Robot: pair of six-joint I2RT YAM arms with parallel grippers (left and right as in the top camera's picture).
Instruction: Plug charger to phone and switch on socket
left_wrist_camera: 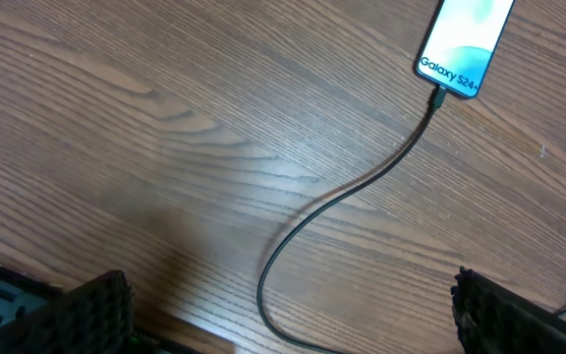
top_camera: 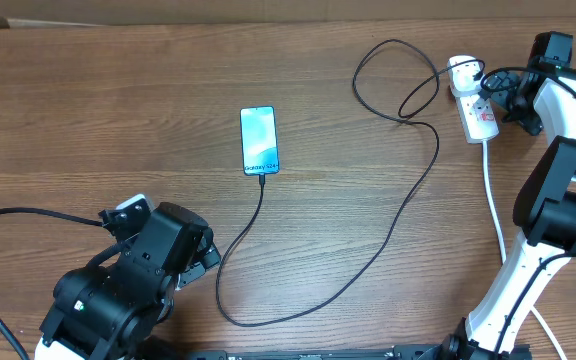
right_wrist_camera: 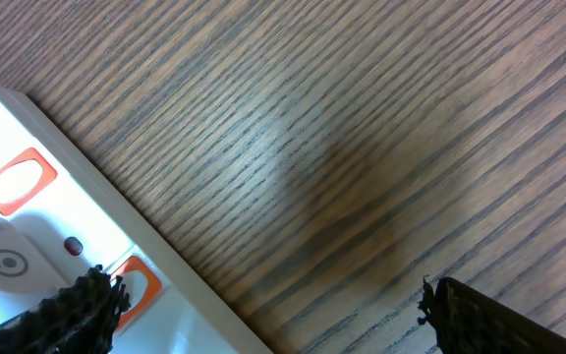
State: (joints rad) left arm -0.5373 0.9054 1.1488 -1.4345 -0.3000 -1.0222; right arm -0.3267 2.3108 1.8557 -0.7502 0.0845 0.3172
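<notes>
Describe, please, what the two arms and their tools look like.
The left arm is bulky and black, with a white block and a black wire trailing off. The right arm has white links and black joints. The left tool and right tool are black with a rough texture.
</notes>
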